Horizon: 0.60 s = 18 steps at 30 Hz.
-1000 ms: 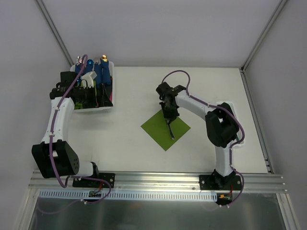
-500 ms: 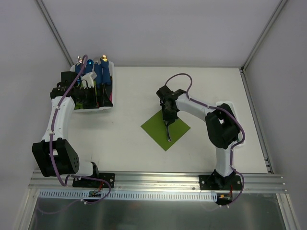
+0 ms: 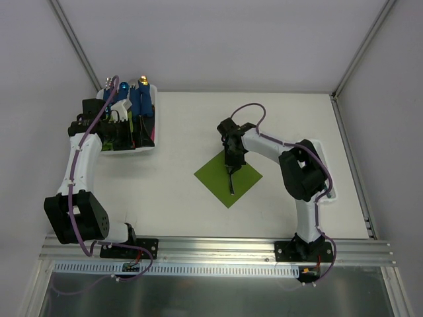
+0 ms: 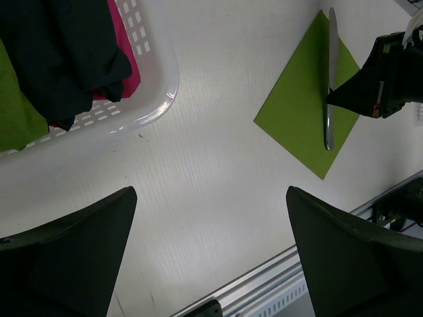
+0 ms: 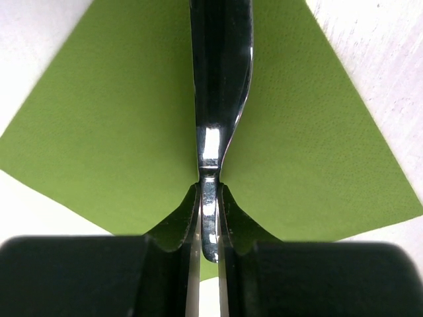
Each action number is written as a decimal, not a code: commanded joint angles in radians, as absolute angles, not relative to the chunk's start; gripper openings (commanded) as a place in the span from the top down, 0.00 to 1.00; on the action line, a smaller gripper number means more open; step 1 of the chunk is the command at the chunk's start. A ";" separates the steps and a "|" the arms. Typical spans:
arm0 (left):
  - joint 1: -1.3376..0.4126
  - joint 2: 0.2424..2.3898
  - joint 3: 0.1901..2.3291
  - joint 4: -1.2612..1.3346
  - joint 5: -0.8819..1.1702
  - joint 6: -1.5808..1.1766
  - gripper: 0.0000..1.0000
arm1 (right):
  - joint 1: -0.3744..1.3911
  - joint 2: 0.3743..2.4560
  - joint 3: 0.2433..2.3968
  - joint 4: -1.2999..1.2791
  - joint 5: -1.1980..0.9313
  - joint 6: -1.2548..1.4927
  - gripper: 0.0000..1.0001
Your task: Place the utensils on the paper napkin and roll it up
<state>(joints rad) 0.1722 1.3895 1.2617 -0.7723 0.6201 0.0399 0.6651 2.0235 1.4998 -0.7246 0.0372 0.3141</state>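
Silver metal utensil [image 5: 218, 79] sits pinched in my right claw [image 5: 208, 205] over the lime-green square paper napkin [image 5: 99, 132]; placing step, I judge: next lower, release. Left claw [image 4: 210, 228] gapes empty.

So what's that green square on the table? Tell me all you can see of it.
The paper napkin is a thin lime-green square, plain, with a fine matte grain. It lies unfolded and flat near the middle of the white table, turned corner-on like a diamond. A slim shiny metal utensil runs along its diagonal, pinched by the right tool; whether it rests on the paper or hangs just above, I cannot tell. Nothing else touches the napkin.
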 commanded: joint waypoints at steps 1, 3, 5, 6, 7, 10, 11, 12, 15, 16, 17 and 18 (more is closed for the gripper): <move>0.184 1.387 1.258 -0.779 0.634 0.040 0.01 | 0.649 2.034 1.546 -0.727 0.018 0.333 1.00; 0.187 1.385 1.255 -0.778 0.635 0.043 0.01 | 0.644 2.043 1.551 -0.729 0.012 0.331 1.00; 0.190 1.384 1.252 -0.778 0.637 0.044 0.01 | 0.640 2.049 1.558 -0.727 0.011 0.331 1.00; 0.190 1.384 1.250 -0.778 0.637 0.044 0.01 | 0.638 2.057 1.560 -0.727 0.012 0.331 1.00; 0.192 1.384 1.250 -0.778 0.637 0.044 0.01 | 0.638 2.060 1.566 -0.729 0.011 0.331 1.00; 0.196 1.385 1.247 -0.778 0.635 0.048 0.01 | 0.638 2.066 1.568 -0.727 0.011 0.336 1.00; 0.196 1.385 1.247 -0.778 0.637 0.048 0.01 | 0.637 2.068 1.568 -0.727 0.011 0.339 1.00; 0.199 1.385 1.249 -0.778 0.638 0.048 0.01 | 0.638 2.068 1.568 -0.726 -0.023 0.339 1.00; 0.199 1.390 1.247 -0.779 0.641 0.049 0.01 | 0.638 2.068 1.569 -0.724 -0.029 0.344 1.00; 0.199 1.391 1.249 -0.778 0.643 0.048 0.01 | 0.638 2.068 1.571 -0.724 -0.029 0.344 1.00; 0.201 1.391 1.249 -0.778 0.643 0.048 0.01 | 0.637 2.071 1.572 -0.724 -0.029 0.345 1.00; 0.199 1.391 1.249 -0.778 0.644 0.046 0.01 | 0.637 2.069 1.575 -0.723 -0.031 0.348 1.00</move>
<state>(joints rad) 0.1852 1.3895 1.2499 -0.7723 0.6205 0.0406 0.6392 2.0678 1.5284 -0.7185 -0.0124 0.3256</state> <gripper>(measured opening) 0.987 0.114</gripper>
